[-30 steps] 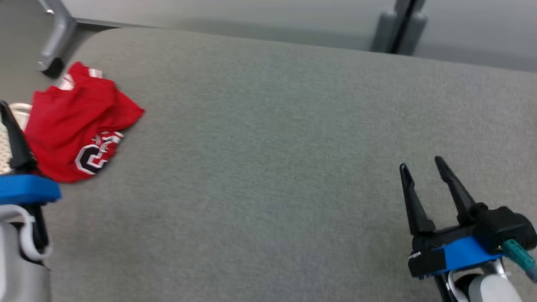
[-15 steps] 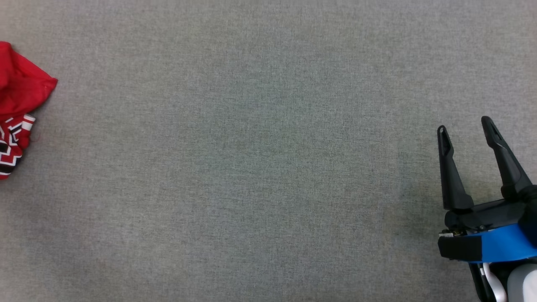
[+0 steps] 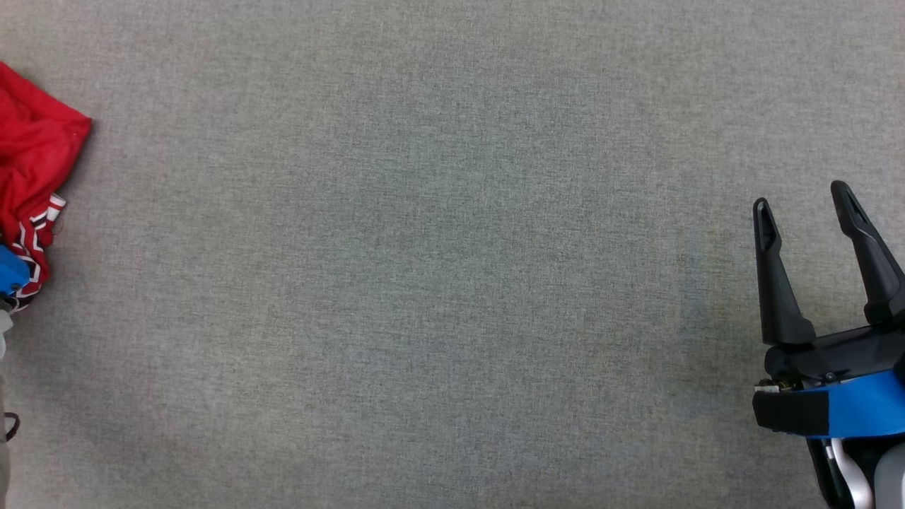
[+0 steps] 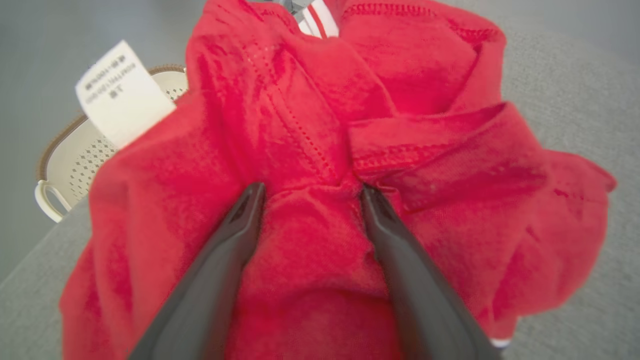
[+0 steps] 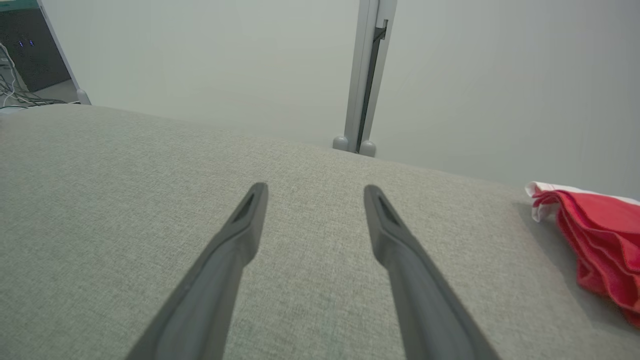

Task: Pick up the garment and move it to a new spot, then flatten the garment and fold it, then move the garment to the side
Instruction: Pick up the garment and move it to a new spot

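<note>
The red garment, with white and black trim, lies crumpled at the far left edge of the head view. In the left wrist view my left gripper is open, its fingertips pressed into the garment with a bunched fold between them. A white care label sticks up from the cloth. My right gripper is open at the lower right, just above the bare grey cloth and far from the garment. The right wrist view shows its fingers spread, the gripper holding nothing, and another red garment, folded, off at the right edge.
A grey fabric-covered table spreads across the head view. A white perforated basket sits past the table edge behind the garment. A grey upright post stands beyond the table's far edge.
The head camera has tipped down, so the far edge and post left the picture. The left gripper's blue mount has come in at the left edge by the garment. The right gripper stays open.
</note>
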Controlling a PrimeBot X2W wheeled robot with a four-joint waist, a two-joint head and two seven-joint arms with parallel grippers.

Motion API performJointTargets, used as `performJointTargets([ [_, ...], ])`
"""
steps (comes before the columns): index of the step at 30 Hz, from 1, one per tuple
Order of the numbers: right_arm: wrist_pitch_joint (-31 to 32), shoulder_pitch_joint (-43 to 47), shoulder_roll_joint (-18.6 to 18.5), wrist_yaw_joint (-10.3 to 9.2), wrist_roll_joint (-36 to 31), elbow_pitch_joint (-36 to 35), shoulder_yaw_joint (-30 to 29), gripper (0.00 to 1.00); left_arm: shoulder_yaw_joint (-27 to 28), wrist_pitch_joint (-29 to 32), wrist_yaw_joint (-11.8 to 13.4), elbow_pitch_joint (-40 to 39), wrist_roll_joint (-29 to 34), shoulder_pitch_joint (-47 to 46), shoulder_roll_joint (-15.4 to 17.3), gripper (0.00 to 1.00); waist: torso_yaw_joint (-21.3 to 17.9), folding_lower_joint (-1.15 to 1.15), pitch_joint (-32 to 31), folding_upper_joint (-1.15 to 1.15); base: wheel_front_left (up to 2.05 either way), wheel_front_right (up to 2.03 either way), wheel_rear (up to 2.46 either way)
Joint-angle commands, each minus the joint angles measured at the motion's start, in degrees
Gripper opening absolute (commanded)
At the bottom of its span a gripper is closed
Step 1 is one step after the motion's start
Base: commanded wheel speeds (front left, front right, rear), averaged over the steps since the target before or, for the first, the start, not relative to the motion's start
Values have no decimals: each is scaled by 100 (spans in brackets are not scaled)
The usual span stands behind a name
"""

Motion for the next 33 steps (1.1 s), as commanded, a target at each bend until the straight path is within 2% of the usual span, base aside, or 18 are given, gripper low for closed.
performJointTargets([
  [1, 22, -27, -47, 2, -50, -37, -12, 100, -97, 246, -39, 147, -167, 15, -99, 100, 5, 0, -11, 0, 0, 0, 0],
  [5, 68, -18, -42, 3, -61, -60, 13, 100, -272, 723, -41, 302, -383, 112, -145, 100, 4, 0, -49, 0, 0, 0, 0],
  [6, 70, -21, -44, 3, -53, -51, 22, 100, -341, 853, -40, 326, -445, 138, -168, 47, 1, 0, -73, 0, 0, 0, 0],
  [8, 71, -35, -40, 3, -43, -23, 43, 100, -462, 1021, -31, 289, -552, 185, -168, 0, -6, 0, -128, 0, 0, 0, 0],
  [15, -133, -21, 63, 3, 95, 270, 130, 100, -888, 595, -31, -198, -723, 60, 183, 0, -126, 0, -520, 0, 0, 0, 0],
  [20, -317, 37, 147, 3, 179, 566, 198, 100, -1239, -56, -30, -680, -645, -174, 421, 0, -259, 0, -839, 0, 0, 0, 0],
  [28, -668, 108, 262, 3, 382, 1075, 321, 100, -1832, -923, -30, -1578, -368, -698, 539, 0, -649, 0, -1415, 0, 0, 0, 0],
  [33, -886, 188, 296, 3, 519, 1392, 401, 100, -2128, -1089, -25, -2374, -120, -1011, 486, 0, -1057, 0, -1705, 0, 0, 0, 0],
])
